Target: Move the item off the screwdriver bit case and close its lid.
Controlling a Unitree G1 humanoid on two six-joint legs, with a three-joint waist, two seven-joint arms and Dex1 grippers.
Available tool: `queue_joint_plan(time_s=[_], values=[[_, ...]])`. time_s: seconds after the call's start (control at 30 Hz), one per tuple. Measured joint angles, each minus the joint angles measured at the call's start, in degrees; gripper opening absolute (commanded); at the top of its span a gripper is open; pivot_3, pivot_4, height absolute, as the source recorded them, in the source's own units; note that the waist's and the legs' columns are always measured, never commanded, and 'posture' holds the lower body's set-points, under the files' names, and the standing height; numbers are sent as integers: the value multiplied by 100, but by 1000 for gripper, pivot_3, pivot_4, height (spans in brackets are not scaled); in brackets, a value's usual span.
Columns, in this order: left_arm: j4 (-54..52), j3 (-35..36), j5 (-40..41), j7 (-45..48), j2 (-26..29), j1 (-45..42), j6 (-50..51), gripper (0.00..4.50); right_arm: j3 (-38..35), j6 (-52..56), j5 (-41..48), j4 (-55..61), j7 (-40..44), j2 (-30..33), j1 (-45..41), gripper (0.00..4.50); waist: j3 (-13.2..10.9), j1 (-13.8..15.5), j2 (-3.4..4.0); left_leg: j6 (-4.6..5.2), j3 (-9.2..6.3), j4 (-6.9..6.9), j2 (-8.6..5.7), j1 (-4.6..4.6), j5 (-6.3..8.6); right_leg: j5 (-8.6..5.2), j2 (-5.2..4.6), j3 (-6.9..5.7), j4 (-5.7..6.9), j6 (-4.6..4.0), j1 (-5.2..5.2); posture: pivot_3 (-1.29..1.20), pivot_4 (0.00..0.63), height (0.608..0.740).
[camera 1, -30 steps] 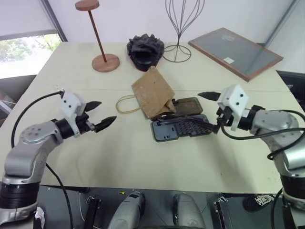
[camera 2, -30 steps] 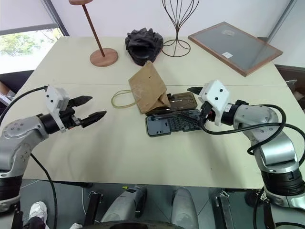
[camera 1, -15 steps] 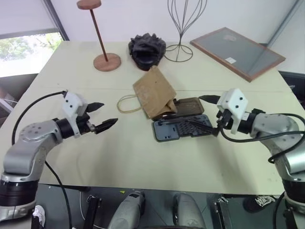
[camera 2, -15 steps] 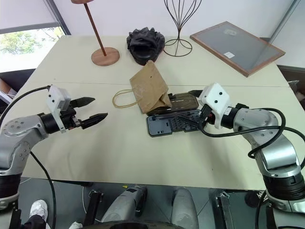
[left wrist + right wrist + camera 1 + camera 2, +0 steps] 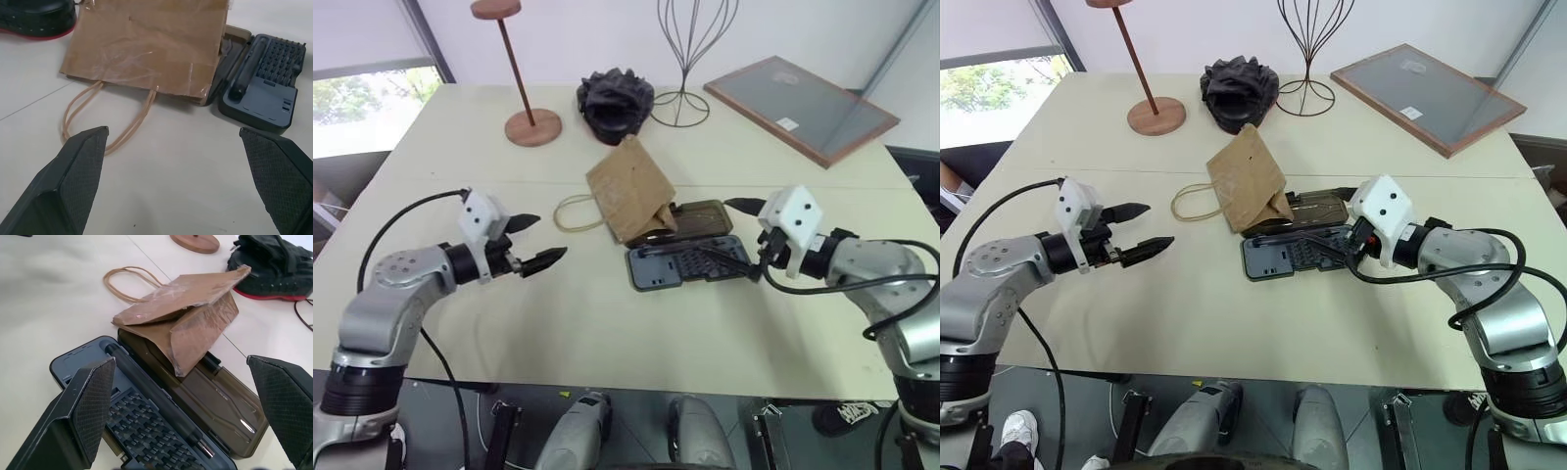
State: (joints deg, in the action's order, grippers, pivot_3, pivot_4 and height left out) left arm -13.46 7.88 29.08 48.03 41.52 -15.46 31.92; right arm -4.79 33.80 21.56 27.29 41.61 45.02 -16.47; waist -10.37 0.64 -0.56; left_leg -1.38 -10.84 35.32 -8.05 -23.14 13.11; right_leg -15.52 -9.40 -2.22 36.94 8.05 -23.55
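From my head, the kraft paper bag lies mid-table, handles toward my left edge, overlapping the open screwdriver bit case's smoky lid, which runs left-right. My left gripper and right gripper gape empty.

Through my left wrist, the bag lies ahead of my spread fingers, apart.

Through my right wrist, the case sits between my parted fingers.

No text, brand or number can be read. A small white label sits on the framed panel at the counter's far right, but any print on it is too small to make out. The case and the bag show no legible marking.
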Motion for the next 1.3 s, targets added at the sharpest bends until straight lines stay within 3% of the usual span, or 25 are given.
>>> queue_joint_plan(time_s=[0.2,0.3,0.47,1.03,1.1,1.3], values=[[0,-16,-94,-75,-118,31,-60,4484,64,440,-19,-140,-780,-884,-554,4500,0,-13,-1,-1,-1,1,1,2,-1,1,1,1,4,-2,0,0,150,740],[0,-35,-120,-87,-190,46,-117,4484,346,800,-102,-449,-1399,-1622,-883,4500,0,-24,0,-4,-2,2,0,2,-2,2,1,4,7,-4,-3,0,150,740],[-1,-39,-202,-87,-214,62,-153,4484,704,965,-285,-732,-1891,-2224,-1101,4500,0,-27,1,-27,-3,1,-2,1,-16,3,1,5,8,-5,-3,0,150,740],[-75,-34,-365,-265,-241,249,-265,4484,936,74,-1140,-3139,-2730,-3547,-1996,4500,1,-186,3,-36,-1,-1,12,18,-22,17,25,29,21,-19,-4,0,150,740],[-137,-31,-368,-317,-241,282,-275,4500,931,-67,-1188,-3347,-2775,-3626,-2083,3637,1,-182,4,-38,1,-1,15,21,-23,17,28,31,20,-20,-3,0,150,740],[-202,-31,-416,-435,-241,364,-295,4500,916,-247,-1263,-3611,-2791,-3719,-2089,509,2,-182,5,-38,6,-2,29,23,-23,22,40,36,20,-27,-5,0,150,740]])
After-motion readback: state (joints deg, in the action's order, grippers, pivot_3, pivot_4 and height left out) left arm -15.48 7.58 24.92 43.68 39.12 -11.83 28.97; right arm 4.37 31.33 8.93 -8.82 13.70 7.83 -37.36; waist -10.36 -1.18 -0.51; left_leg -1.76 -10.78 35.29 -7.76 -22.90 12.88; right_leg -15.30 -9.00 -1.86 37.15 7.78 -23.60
